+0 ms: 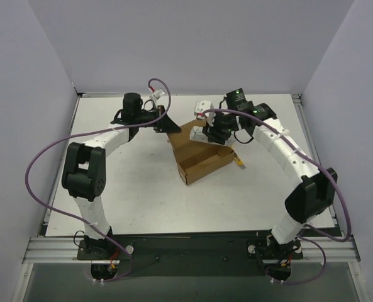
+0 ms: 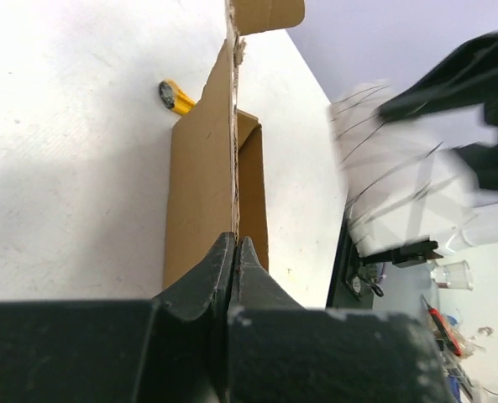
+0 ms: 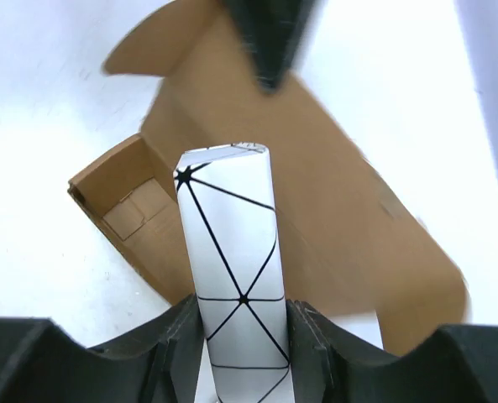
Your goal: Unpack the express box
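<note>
1. Brown cardboard express box lies open mid-worktop, its lid flap raised.
2. Left tool is pinched closed on that flap's edge, steadying the box.
3. Right tool grips a white carton, held above the open box.
4. Yellow utility knife lies just beyond the box.
5. Risk: if the carton snags a wall, the box may drag along, and the thin flap could tear or slip free.
6. No writing is legible; the carton bears black triangle lines, and the blurred cardboard seems unmarked.
</note>
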You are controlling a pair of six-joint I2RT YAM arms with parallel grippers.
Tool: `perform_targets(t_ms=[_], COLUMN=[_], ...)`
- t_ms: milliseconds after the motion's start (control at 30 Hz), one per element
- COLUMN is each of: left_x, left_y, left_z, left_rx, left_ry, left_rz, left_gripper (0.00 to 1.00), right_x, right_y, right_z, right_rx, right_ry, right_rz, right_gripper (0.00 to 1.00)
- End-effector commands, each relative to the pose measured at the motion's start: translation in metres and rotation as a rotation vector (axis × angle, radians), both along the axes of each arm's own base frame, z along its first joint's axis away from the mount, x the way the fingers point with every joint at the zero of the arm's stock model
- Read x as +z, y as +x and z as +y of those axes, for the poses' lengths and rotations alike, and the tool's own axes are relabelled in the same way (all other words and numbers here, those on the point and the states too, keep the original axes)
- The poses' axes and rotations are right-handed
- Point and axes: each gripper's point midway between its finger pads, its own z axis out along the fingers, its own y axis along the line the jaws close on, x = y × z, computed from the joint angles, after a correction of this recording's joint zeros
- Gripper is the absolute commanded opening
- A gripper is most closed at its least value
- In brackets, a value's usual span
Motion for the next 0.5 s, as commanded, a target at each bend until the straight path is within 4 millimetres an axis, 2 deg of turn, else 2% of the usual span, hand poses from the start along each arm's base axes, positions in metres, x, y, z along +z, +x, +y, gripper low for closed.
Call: perform_targets(t_ms=[0, 33, 67, 133, 167, 200, 267, 300, 433, 467], left_x=[0.048, 0.053, 0.055, 0.059, 0.055, 0.053, 0.049, 0.046, 0.023, 0.021], left_y=[0.006, 0.007, 0.011, 0.013, 0.017, 0.018, 0.018, 0.02, 0.018, 0.018], left_z=[0.018, 0.022, 0.029, 0.038, 0.048, 0.055, 0.066, 0.076, 0.097, 0.099], left_rx=[0.078, 0.091, 0.12, 0.151, 0.19, 0.206, 0.23, 0.252, 0.285, 0.29], left_ry=[0.048, 0.056, 0.063, 0.067, 0.087, 0.095, 0.124, 0.14, 0.194, 0.199], left_rz=[-0.156, -0.174, -0.177, -0.177, -0.152, -0.143, -0.14, -0.138, -0.101, -0.099], left_gripper=[0.0, 0.0, 0.0, 0.0, 0.0, 0.0, 0.0, 0.0, 0.0, 0.0], right_x=[0.054, 0.056, 0.063, 0.041, 0.034, 0.014, -0.004, -0.022, -0.077, -0.083], right_y=[0.014, 0.016, 0.034, 0.037, 0.038, 0.034, 0.029, 0.022, 0.011, 0.011], right_z=[-0.036, -0.046, -0.088, -0.131, -0.16, -0.193, -0.23, -0.249, -0.273, -0.275], right_rx=[-0.452, -0.621, -0.823, -1.066, -1.243, -1.379, -1.515, -1.566, -1.616, -1.614], right_ry=[0.234, 0.309, 0.325, 0.325, 0.325, 0.288, 0.204, 0.166, 0.074, 0.065], right_rz=[0.04, 0.104, 0.039, 0.064, 0.05, 0.059, 0.012, 0.041, 0.181, 0.194], right_gripper=[0.0, 0.0, 0.0, 0.0, 0.0, 0.0, 0.0, 0.0, 0.0, 0.0])
